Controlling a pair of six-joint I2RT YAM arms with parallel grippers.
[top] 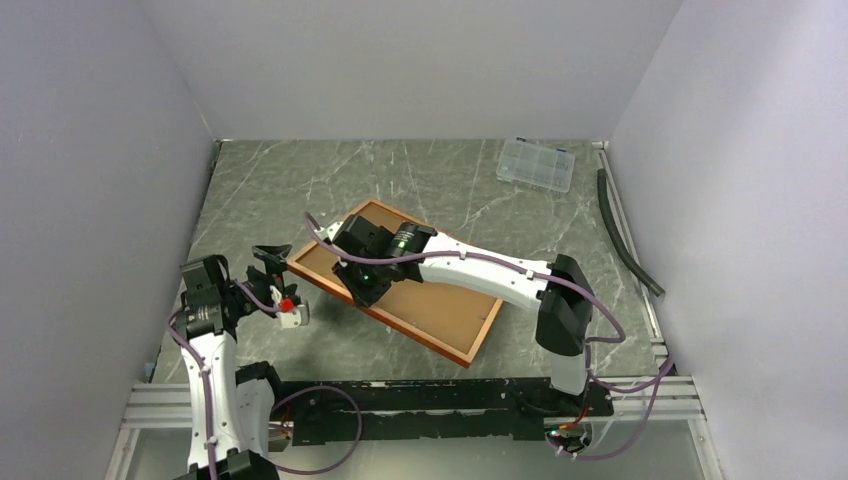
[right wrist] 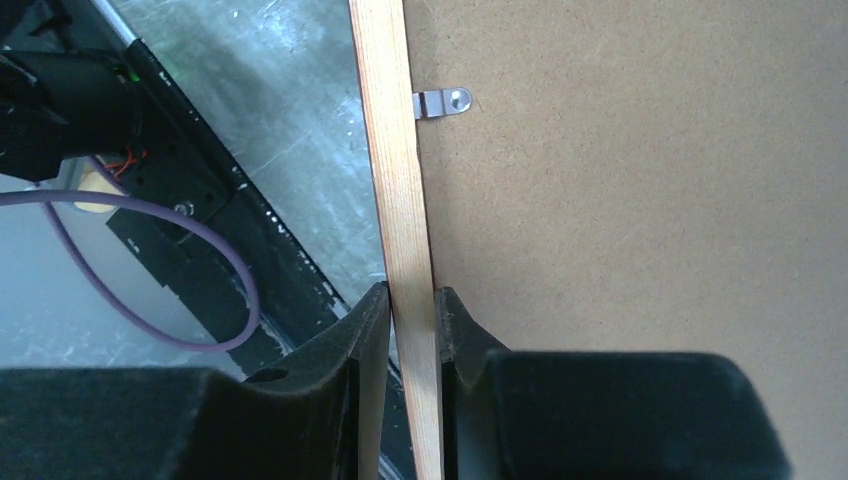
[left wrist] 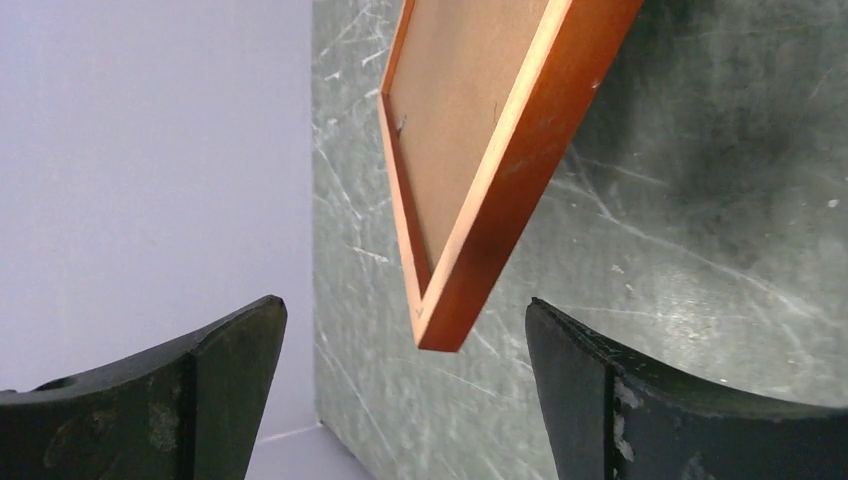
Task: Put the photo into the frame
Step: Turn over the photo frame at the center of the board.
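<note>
Above the worktop [top: 290,180], the right jaws pinched the frame [top: 440,310] by its edge rail; at its nine o'clock, the left jaws stood spread.

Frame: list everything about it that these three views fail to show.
- Front face of the frame: every view shows its back; the brown backing board covers whatever is inside.
- Top view: the right gripper has its fingertips hidden under its own wrist.
- Left wrist view: two corners only; the top edge cuts off the rest.
- Right wrist view: one rail and one metal clip; the rest is out of picture.
</note>
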